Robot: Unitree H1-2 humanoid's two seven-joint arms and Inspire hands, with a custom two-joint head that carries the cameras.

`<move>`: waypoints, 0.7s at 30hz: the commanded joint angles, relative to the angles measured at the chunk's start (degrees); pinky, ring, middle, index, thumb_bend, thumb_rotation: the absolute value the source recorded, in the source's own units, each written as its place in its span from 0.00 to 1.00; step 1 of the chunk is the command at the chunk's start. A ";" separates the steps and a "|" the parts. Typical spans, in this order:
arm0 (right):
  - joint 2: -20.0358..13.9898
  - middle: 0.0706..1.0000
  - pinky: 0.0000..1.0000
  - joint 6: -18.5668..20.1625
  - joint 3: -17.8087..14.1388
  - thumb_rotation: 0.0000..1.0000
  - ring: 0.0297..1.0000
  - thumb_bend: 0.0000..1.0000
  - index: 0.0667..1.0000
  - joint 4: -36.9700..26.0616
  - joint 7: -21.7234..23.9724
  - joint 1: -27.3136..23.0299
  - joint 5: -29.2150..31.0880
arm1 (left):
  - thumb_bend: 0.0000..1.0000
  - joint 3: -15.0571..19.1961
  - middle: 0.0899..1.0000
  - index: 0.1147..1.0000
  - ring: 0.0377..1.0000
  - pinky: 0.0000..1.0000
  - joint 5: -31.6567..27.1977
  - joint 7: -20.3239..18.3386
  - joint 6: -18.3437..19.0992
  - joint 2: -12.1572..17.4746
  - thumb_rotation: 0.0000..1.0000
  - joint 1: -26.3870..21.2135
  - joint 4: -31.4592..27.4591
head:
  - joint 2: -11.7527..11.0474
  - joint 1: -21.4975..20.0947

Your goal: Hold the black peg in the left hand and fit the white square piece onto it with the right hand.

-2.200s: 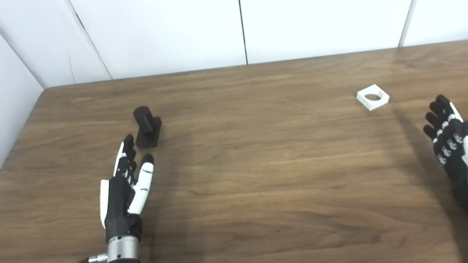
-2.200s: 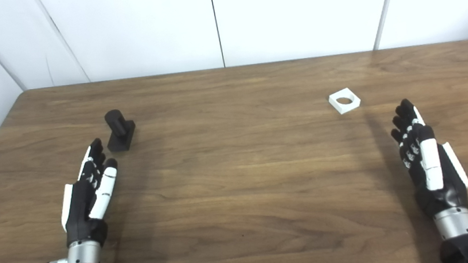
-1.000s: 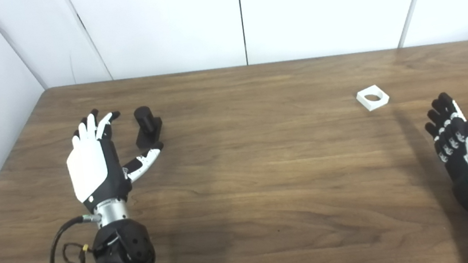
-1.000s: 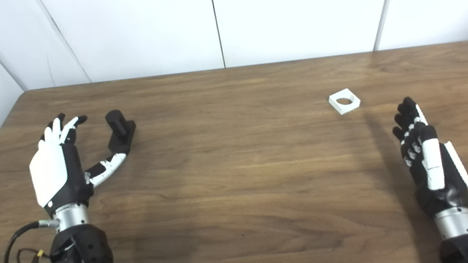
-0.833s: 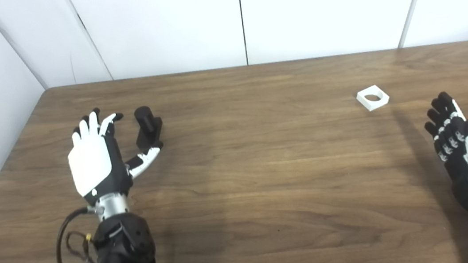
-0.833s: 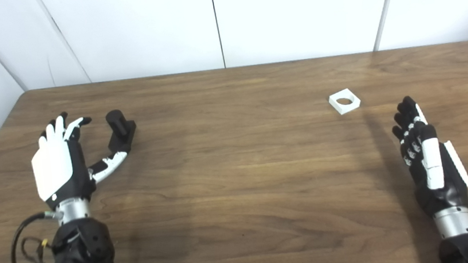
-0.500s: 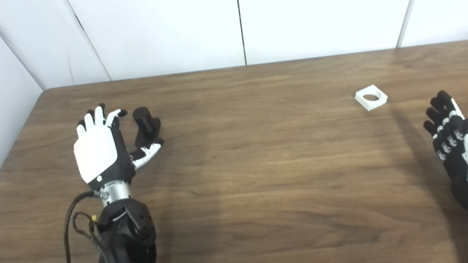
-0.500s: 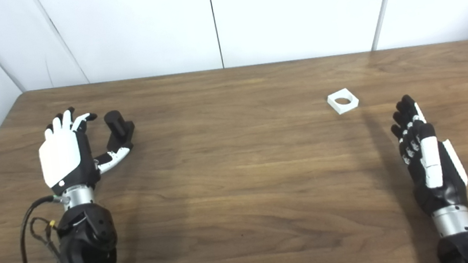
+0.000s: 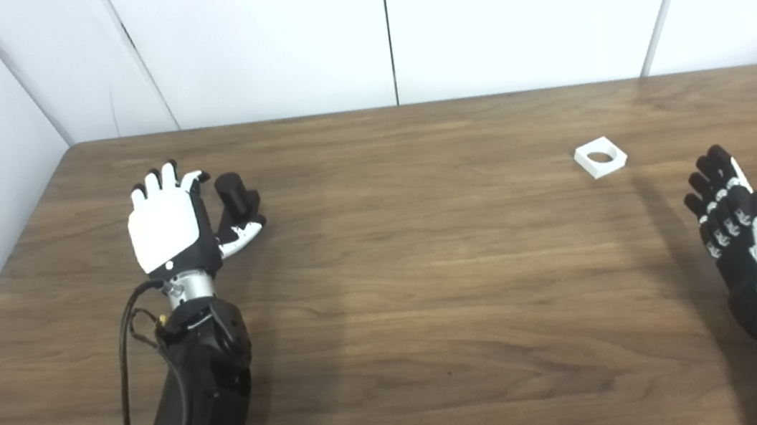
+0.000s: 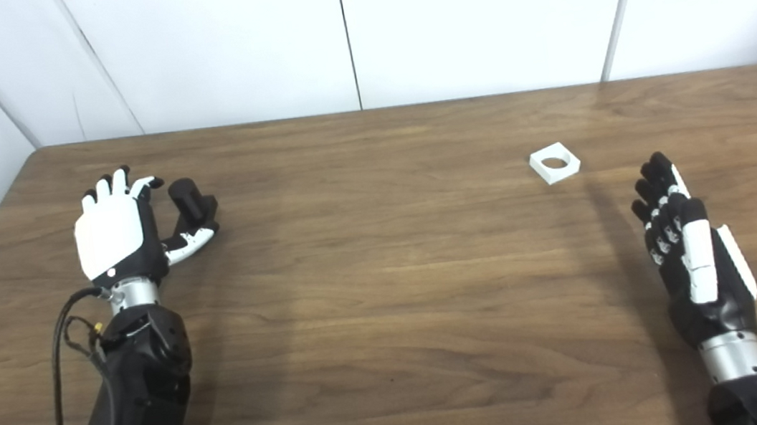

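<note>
While upright, the black peg [image 9: 235, 200] touches the left hand [image 9: 167, 227]

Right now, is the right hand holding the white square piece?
No, the white square piece lies alone on the wooden table, apart from the open right hand.

**Materials and finishes**

Table [image 9: 432, 292]: brown wood-grain top, smooth, faint sheen. Peg [image 9: 236, 201], far left: black, matt, looks like plastic. Square piece [image 9: 601, 158], far right: white, matt, plastic-looking, with a round hole. Left hand [image 9: 170, 220]: smooth white plate on the back, black hard-looking fingers, bare shiny metal ring at the wrist; glossy black forearm shell. Right hand [image 10: 691, 261]: same black and white shells, metal wrist ring. Wall panels [image 9: 256, 40]: white, smooth, matt.
</note>
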 commanded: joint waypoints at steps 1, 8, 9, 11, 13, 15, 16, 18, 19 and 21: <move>2.22 1.00 1.00 -1.58 0.80 1.00 1.00 0.60 1.00 5.44 0.40 2.81 0.74 | 0.77 0.57 0.98 0.75 1.00 1.00 1.89 0.79 0.38 0.87 0.43 -3.22 0.31 | 0.05 0.02; 2.06 1.00 1.00 -1.80 0.85 1.00 1.00 0.61 1.00 5.98 0.89 2.82 1.04 | 0.76 1.64 0.97 0.76 1.00 1.00 4.44 -1.26 0.40 0.36 0.47 -4.92 2.94 | -0.02 0.05; 2.02 1.00 1.00 -1.96 0.88 1.00 1.00 0.60 1.00 6.10 1.03 2.82 1.08 | 0.76 2.01 0.97 0.76 1.00 1.00 5.05 -1.76 0.40 0.15 0.48 -5.21 3.35 | -0.02 0.05; 1.97 1.00 1.00 -2.12 0.87 1.00 1.00 0.60 1.00 6.22 1.22 2.83 1.14 | 0.76 2.84 0.97 0.76 1.00 1.00 6.49 -3.01 0.40 -0.33 0.49 -5.78 4.08 | -0.16 0.14; 2.00 1.00 1.00 -2.26 0.82 1.00 1.00 0.60 1.00 6.17 1.13 2.90 0.91 | 0.76 3.54 0.97 0.76 1.00 1.00 7.58 -3.99 0.39 -0.71 0.50 -6.24 4.62 | -0.10 0.18; 2.03 1.00 1.00 -2.13 0.81 1.00 1.00 0.60 1.00 6.01 0.98 2.96 0.76 | 0.76 4.17 0.96 0.75 1.00 1.00 8.33 -4.72 0.40 -1.08 0.51 -6.59 5.03 | -0.16 0.14; 2.04 1.00 1.00 -2.25 0.83 1.00 1.00 0.60 1.00 6.01 0.98 2.97 0.72 | 0.76 4.34 0.96 0.75 1.00 1.00 8.58 -5.00 0.40 -1.18 0.51 -6.69 5.12 | -0.15 0.14; 2.01 1.00 1.00 -2.39 0.85 1.00 1.00 0.60 1.00 6.09 1.13 2.95 0.83 | 0.76 4.55 0.95 0.74 1.00 1.00 9.20 -5.53 0.40 -1.25 0.51 -6.93 5.51 | -0.10 0.10; 2.01 1.00 1.00 -2.43 0.85 1.00 1.00 0.61 1.00 6.11 1.14 2.92 0.83 | 0.76 4.68 0.95 0.74 1.00 1.00 9.41 -5.73 0.40 -1.29 0.50 -7.07 5.82 | -0.13 0.06; 2.00 1.00 1.00 -2.30 0.85 1.00 1.00 0.61 1.00 6.00 1.11 2.95 0.83 | 0.76 4.91 0.95 0.73 1.00 1.00 9.39 -5.83 0.40 -1.37 0.49 -7.33 6.42 | -0.09 0.09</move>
